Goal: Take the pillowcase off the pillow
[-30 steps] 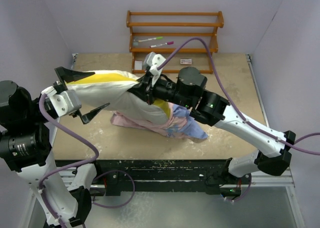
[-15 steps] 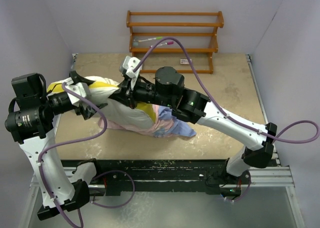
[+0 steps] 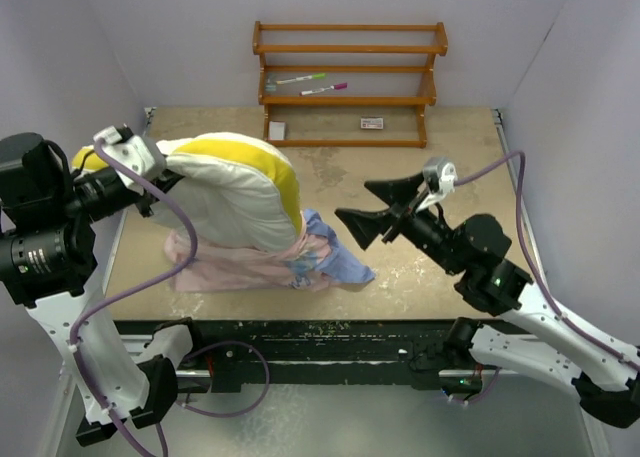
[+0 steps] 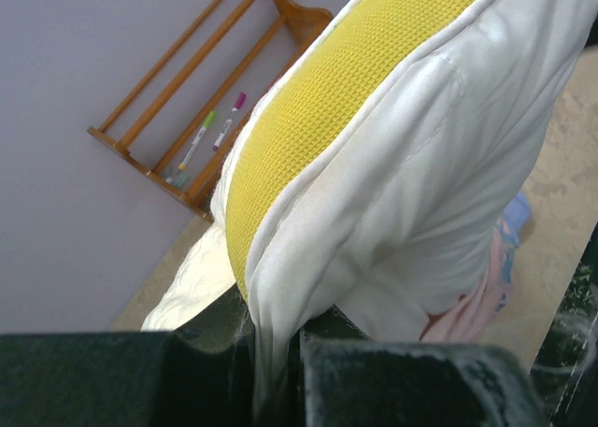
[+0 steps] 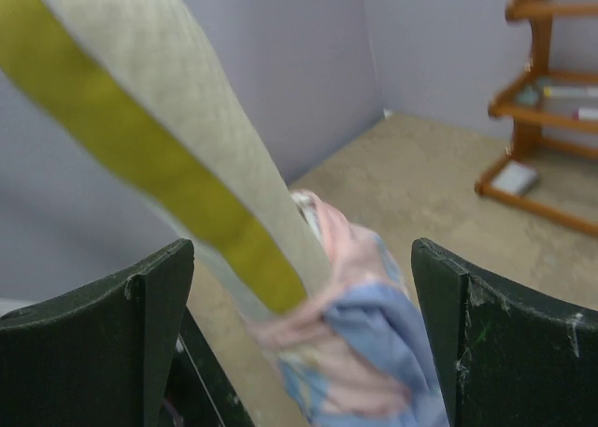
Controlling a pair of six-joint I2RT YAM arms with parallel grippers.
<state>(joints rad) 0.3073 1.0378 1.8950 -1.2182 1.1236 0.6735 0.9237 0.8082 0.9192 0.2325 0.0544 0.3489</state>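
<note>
The left gripper is clenched on the white edge of the puffy cream-white, yellow-banded pillow, which rises just beyond it. The right gripper is spread wide and empty. Just ahead of it, the thin pink-and-blue fabric pillowcase lies bunched on the tan tabletop, apparently wrapping the pillow's lower end.

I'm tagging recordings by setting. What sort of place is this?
Probably a robot lab test cell: plain lilac walls box in a worn tabletop, robot arms stand at its near edge, and a wooden rack holds markers.
</note>
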